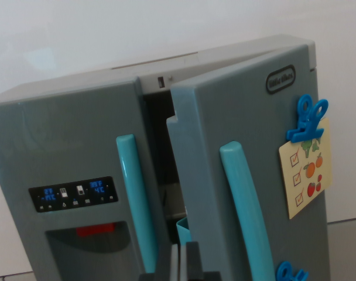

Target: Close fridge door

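A grey toy fridge (61, 134) fills the wrist view. Its left door is shut and carries a teal handle (137, 199) and a black display panel (72, 194). The right door (225, 117) stands ajar, swung outward, with a dark gap (160, 152) showing the inside. That door has a teal handle (245, 205), a blue clip (307, 119) and a checklist card (305, 170). Dark parts of my gripper (187, 266) show at the bottom edge, in front of the gap between the doors; its state is unclear.
A white wall (166, 29) rises behind the fridge. A teal bin (184, 231) sits inside the gap. A second blue clip (290, 273) is low on the right door. Pale floor (348, 246) shows at the right.
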You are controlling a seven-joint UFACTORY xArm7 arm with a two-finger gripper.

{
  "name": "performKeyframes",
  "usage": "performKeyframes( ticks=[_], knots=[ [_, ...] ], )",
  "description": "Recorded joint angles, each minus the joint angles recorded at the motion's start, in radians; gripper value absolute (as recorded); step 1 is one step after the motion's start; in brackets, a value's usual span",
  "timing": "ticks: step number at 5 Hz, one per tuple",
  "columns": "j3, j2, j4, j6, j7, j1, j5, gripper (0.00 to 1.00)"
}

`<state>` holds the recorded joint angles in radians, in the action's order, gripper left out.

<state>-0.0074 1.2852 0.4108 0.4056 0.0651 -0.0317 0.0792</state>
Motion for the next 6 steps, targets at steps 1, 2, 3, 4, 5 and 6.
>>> performKeyframes(
  ticks=[1,2,3,4,5,6],
  knots=[
    [0.000,-0.001,0.000,0.000,0.000,0.0000,0.0000,1.00],
    [0.000,-0.001,0.000,0.000,0.000,0.0000,0.0000,1.00],
    [-0.008,-0.024,0.000,0.000,0.000,0.0001,0.0000,1.00],
    [-0.008,-0.024,0.000,0.000,0.000,0.0001,0.0000,1.00],
    [-0.024,-0.066,0.000,0.000,0.000,0.0003,0.0000,1.00],
    [-0.024,-0.066,0.000,0.000,0.000,0.0003,0.0000,1.00]
  ],
)
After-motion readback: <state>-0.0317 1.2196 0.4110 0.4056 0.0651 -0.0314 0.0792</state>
